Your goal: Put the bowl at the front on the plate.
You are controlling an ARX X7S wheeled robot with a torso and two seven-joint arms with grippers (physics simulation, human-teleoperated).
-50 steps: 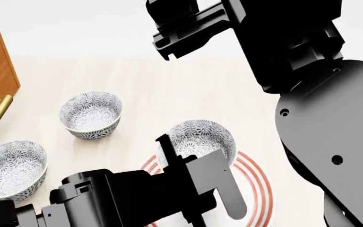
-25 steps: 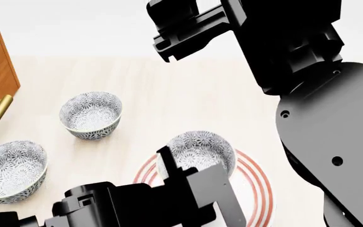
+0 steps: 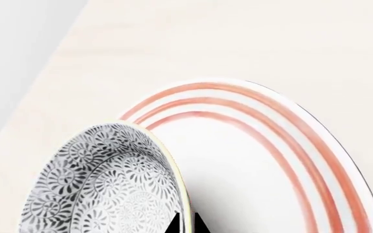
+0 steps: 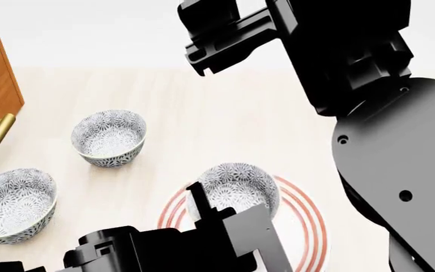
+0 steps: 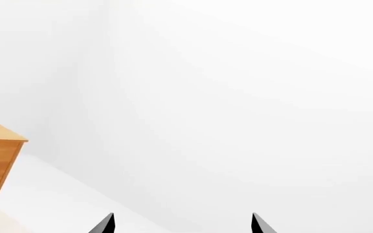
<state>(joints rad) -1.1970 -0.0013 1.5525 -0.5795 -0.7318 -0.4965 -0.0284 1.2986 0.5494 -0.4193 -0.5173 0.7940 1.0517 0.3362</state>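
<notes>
While the left gripper (image 4: 202,205) is pinching the rim of the bowl (image 4: 237,190), that bowl is hanging over the plate (image 4: 305,226), so placing is under way; next it needs lowering and letting go. Only the left wrist view is showing the plate's bare centre (image 3: 238,174). High beyond the plate, the right gripper (image 5: 182,224) is standing wide and empty.

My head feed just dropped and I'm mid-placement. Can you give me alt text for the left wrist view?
A blue-grey floral bowl fills the near part of the view, its rim pinched by the left gripper, of which only two dark fingertips show. Behind the bowl lies a white plate with three red rings, on a pale wooden table. Whether the bowl touches the plate cannot be told.
</notes>
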